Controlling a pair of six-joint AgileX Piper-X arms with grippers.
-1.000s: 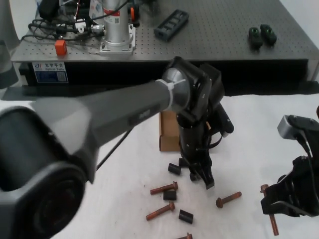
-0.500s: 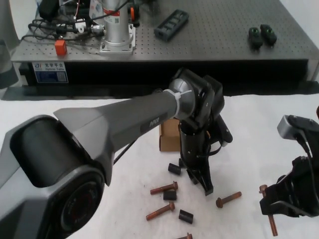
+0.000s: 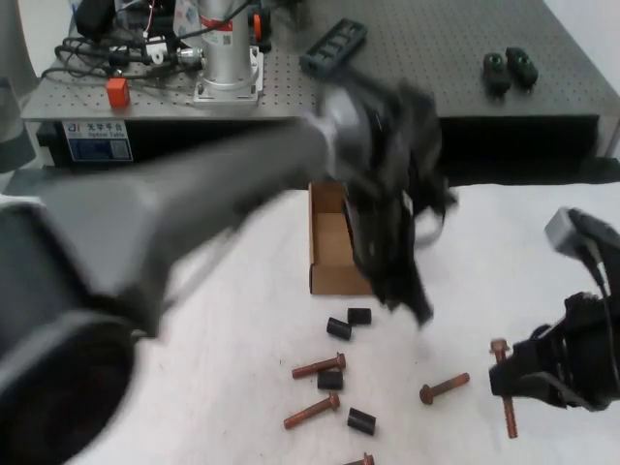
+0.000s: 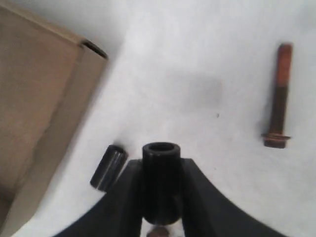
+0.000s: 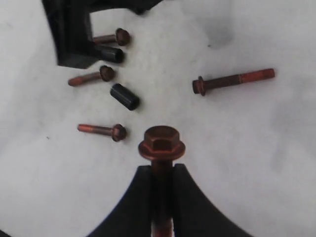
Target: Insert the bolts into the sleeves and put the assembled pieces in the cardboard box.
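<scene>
Left wrist view gives us the left tool [image 4: 162,167] clenched on a black sleeve [image 4: 161,190], gripped by its sides with its open end toward the camera. Just beside it on the white worktop [image 4: 207,59] lies a second sleeve [image 4: 108,168], near the corner of the cardboard box [image 4: 44,94] but not touching it. A loose bolt [image 4: 279,96] lies well apart on the other side of the tool.

From the right wrist view we see the right tool [image 5: 162,170] grasping a copper bolt [image 5: 161,144] by the shank, with its flanged hex head standing out past the fingertips. On the worktop beyond it lie four more bolts and two sleeves, scattered and mostly apart from one another.

In the high view the left arm is blurred. Its tool hangs in front of the box's near right corner, and the box sits open on the worktop. At the right edge, the right tool holds its bolt head up, with the shank pointing down at a slight tilt. The scattered bolts and sleeves lie on the near side of the box.
</scene>
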